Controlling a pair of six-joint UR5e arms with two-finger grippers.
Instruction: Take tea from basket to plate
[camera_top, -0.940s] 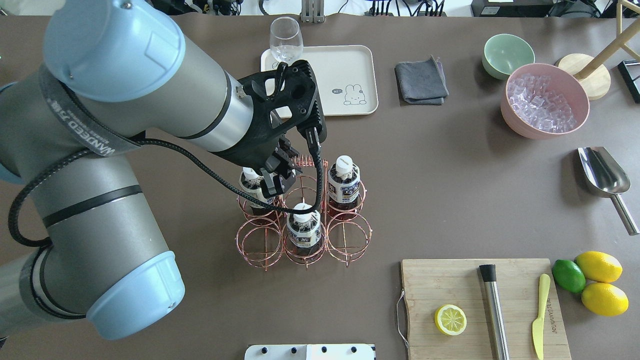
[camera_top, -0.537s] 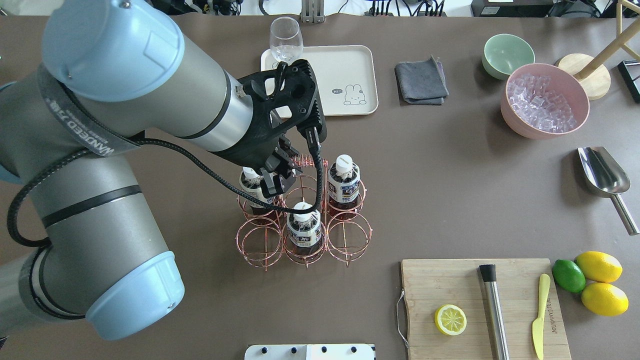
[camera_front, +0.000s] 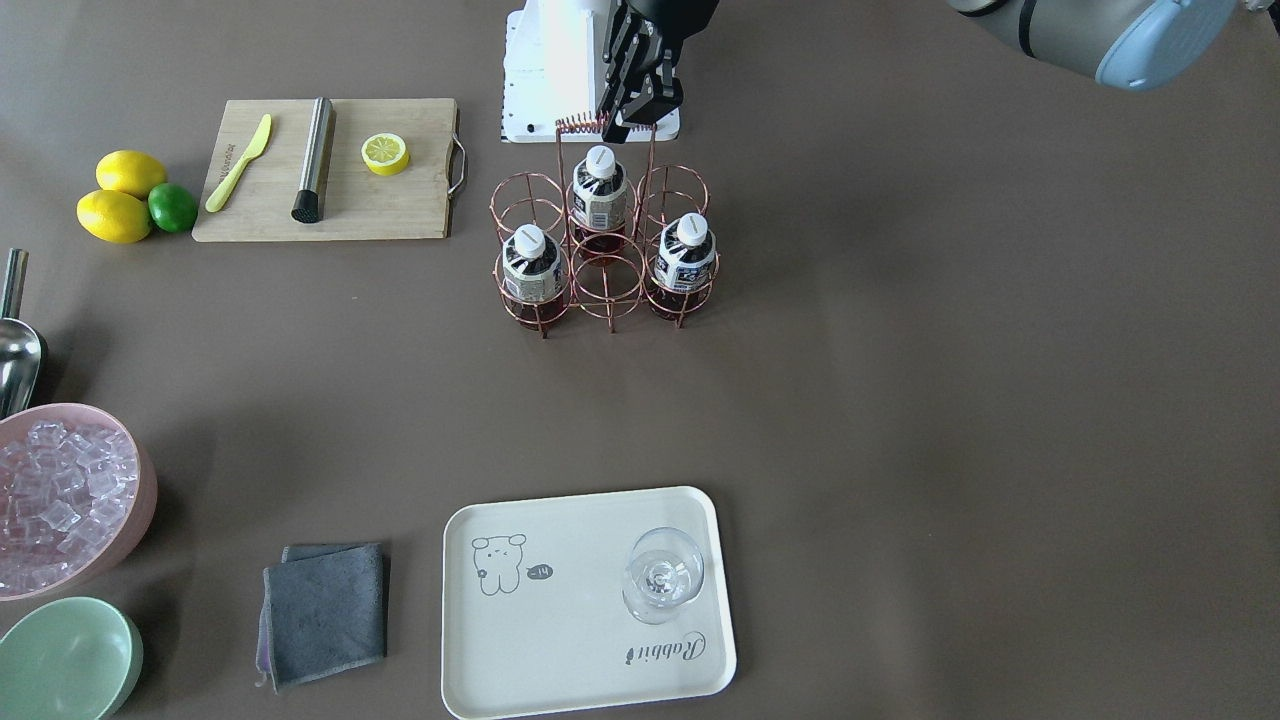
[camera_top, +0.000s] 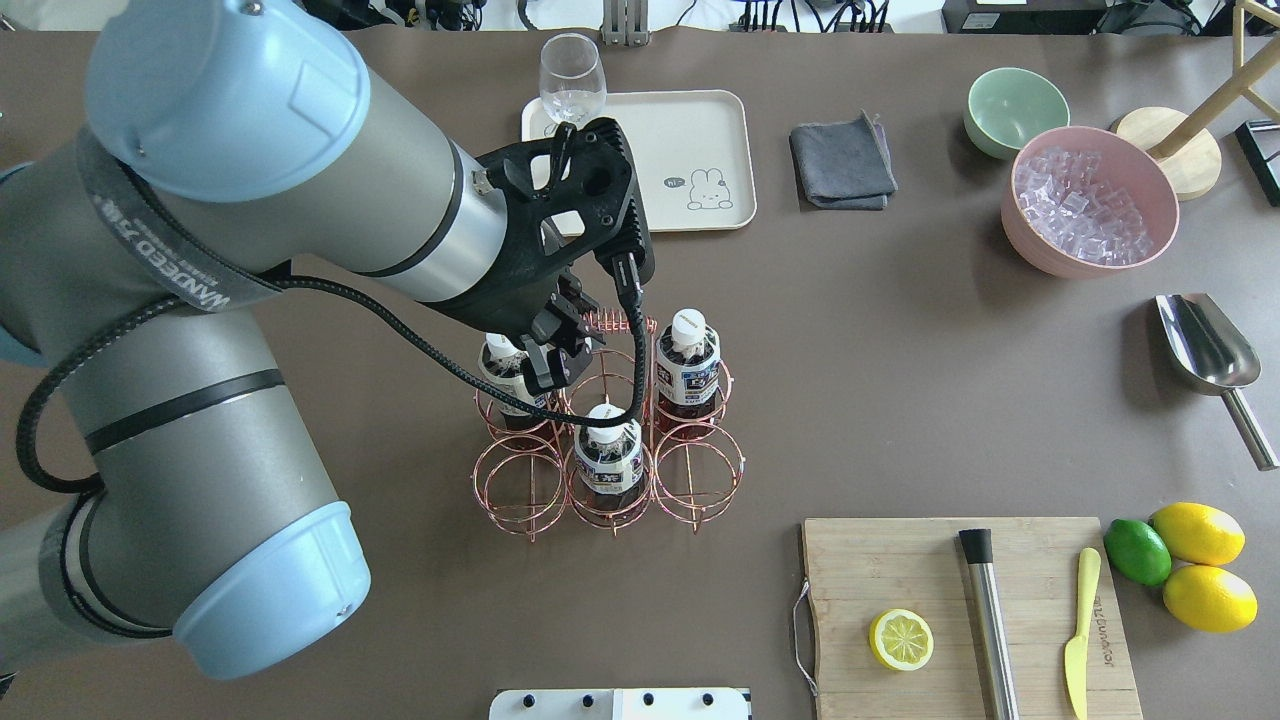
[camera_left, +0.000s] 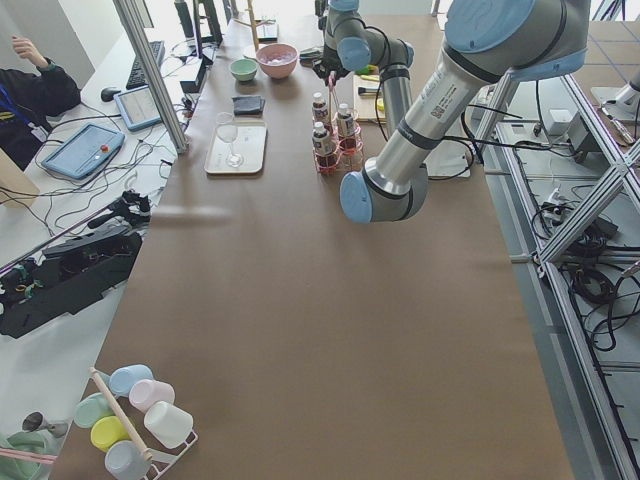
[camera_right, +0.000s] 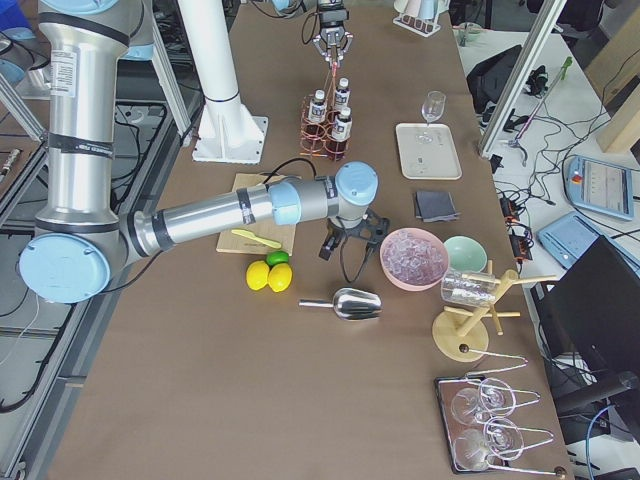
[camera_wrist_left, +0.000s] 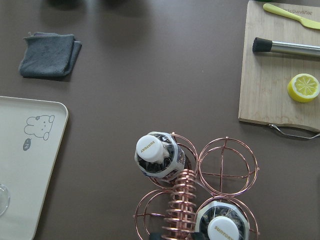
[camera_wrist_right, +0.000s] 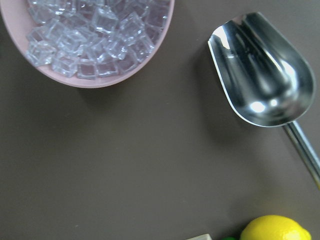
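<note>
Three bottles of tea (camera_front: 599, 190) stood in the basket (camera_front: 600, 300) in the view from your side: one in the middle ring of the robot's row, two in the end rings of your row. The left claw (camera_front: 635, 110) held the coiled handle. A wide stretch of brown table lay between the basket and the plate (camera_front: 560, 640), which sat close to your edge with a glass (camera_front: 663, 575) at one end.

From overhead, you saw the left claw (camera_top: 550, 365) above the handle's left end, its jaws a little apart and gripping the handle. A cloth (camera_top: 842, 165) lay near the plate's (camera_top: 700, 140) right edge.

From the right end, the right claw (camera_right: 335, 245) hung beside the pink ice bowl (camera_right: 415, 258); its jaws stood wide open.

At the left wrist, the handle (camera_wrist_left: 180, 205) ran down to the lower edge. At the right wrist, table showed between the bowl (camera_wrist_right: 90, 80) and the scoop (camera_wrist_right: 262, 70).
</note>
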